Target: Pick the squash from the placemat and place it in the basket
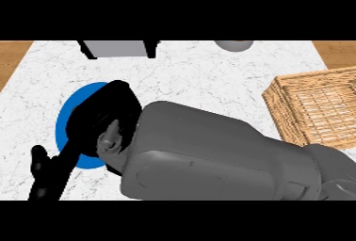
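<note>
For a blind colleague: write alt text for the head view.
The right hand is over the blue placemat, hiding any squash there. A wicker basket sits at the right; the left hand rests at the lower left.

White marble counter [208, 70], wood edges [14, 56], grey box [118, 48]

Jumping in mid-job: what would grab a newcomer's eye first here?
The bulky grey right forearm sweeps from lower right to centre, its black right hand covering most of the blue oval placemat at left; no squash shows. The woven wicker basket sits at the right edge, with nothing visible inside.
</note>
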`<action>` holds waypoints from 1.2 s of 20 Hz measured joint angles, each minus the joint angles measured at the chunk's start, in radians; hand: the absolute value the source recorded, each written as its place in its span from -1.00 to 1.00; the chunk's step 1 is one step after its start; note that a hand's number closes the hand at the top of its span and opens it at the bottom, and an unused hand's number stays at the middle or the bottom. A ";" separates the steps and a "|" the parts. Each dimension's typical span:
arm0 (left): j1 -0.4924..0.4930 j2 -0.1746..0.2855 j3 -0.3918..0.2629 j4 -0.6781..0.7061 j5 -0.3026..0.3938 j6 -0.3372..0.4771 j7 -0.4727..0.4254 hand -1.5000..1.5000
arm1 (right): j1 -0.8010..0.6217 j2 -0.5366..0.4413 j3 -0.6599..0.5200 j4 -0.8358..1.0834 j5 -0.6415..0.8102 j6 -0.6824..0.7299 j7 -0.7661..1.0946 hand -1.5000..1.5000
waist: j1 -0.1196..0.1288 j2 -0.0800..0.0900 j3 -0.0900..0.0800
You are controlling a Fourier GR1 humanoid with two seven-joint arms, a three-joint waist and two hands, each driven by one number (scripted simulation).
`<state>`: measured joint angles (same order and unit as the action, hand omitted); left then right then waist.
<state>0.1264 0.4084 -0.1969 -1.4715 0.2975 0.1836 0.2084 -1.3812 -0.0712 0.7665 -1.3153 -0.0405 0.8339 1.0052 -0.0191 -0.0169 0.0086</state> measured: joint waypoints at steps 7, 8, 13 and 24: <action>-0.005 -0.013 0.003 -0.002 -0.016 -0.001 0.002 0.00 | 0.150 -0.006 0.077 -0.070 0.101 -0.030 0.005 -1.00 | 0.008 0.006 0.001; -0.006 -0.015 0.007 0.008 -0.015 -0.011 -0.012 0.00 | 0.168 -0.008 0.086 -0.080 0.116 -0.032 0.003 -1.00 | 0.008 0.006 0.002; -0.006 -0.029 0.004 0.009 -0.034 -0.011 -0.030 0.00 | 0.250 -0.020 0.141 -0.079 0.208 -0.034 -0.021 -1.00 | 0.014 0.008 0.003; 0.005 -0.049 0.016 0.010 -0.053 -0.025 -0.053 0.00 | 0.430 -0.116 0.170 -0.154 0.365 -0.020 -0.089 -1.00 | 0.016 0.008 0.003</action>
<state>0.1311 0.3590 -0.1807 -1.4615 0.2445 0.1588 0.1559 -0.9517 -0.1867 0.9368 -1.4697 0.3242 0.8138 0.9163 -0.0028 -0.0086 0.0120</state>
